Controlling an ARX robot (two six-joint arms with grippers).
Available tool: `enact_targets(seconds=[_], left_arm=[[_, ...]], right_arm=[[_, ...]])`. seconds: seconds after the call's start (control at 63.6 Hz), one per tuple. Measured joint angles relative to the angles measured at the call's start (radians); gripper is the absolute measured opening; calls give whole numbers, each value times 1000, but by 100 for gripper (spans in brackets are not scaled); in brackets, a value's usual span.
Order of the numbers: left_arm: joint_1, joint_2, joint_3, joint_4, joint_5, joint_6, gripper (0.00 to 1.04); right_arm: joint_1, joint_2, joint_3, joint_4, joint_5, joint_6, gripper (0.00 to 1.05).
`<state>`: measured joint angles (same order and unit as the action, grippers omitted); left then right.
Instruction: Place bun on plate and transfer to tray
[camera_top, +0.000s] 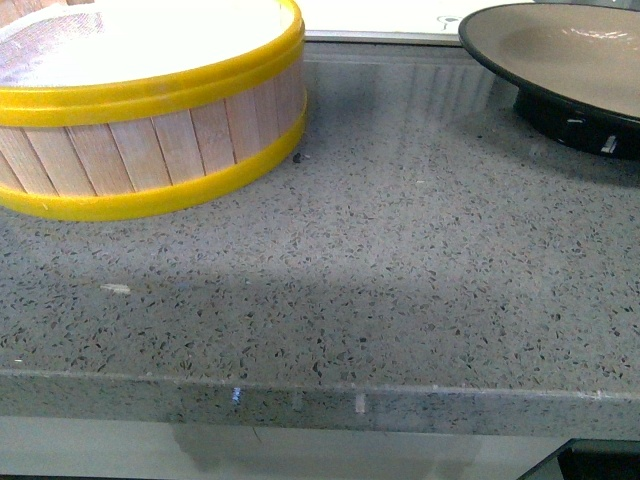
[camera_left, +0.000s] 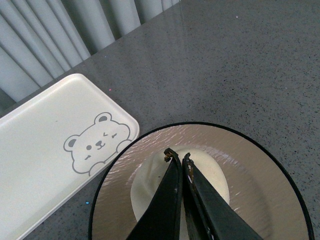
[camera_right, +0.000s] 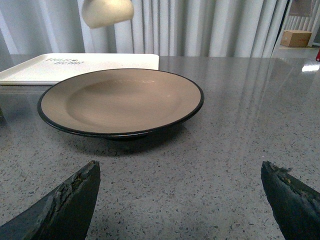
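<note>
My left gripper (camera_left: 178, 159) is shut on the off-white bun (camera_left: 207, 175) and holds it in the air above the middle of the plate (camera_left: 260, 190). In the right wrist view the bun (camera_right: 107, 12) hangs at the top, well above the grey-brown plate (camera_right: 120, 100). The cream tray (camera_left: 45, 160) with the bear drawing lies beside the plate; it also shows behind the plate in the right wrist view (camera_right: 75, 65). My right gripper (camera_right: 182, 175) is open and empty, low over the counter in front of the plate. The front view shows the plate (camera_top: 570, 60) at far right, with neither arm in it.
A yellow-rimmed wooden steamer basket (camera_top: 150, 130) with white mesh lining stands at the back left of the speckled grey counter (camera_top: 400, 280). The counter's front edge (camera_top: 320, 385) runs across the bottom. Pale curtains (camera_right: 210, 25) hang behind the counter.
</note>
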<state>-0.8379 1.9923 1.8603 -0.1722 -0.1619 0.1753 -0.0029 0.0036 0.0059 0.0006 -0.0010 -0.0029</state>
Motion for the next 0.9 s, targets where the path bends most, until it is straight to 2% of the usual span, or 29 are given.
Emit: enact_targets(seconds=[0.283, 0.519, 0.739, 0.896], left_arm=[[-20, 137, 58, 20, -19, 5, 4], [-20, 137, -2, 79, -56, 47, 4], [-18, 134, -37, 80, -45, 56, 4], [-10, 119, -35, 80, -31, 34, 28]], right_arm=[[0, 0, 0, 0, 0, 0, 96], [0, 0, 0, 0, 0, 0, 96], [0, 0, 0, 0, 0, 0, 96], [0, 0, 0, 0, 0, 0, 96]])
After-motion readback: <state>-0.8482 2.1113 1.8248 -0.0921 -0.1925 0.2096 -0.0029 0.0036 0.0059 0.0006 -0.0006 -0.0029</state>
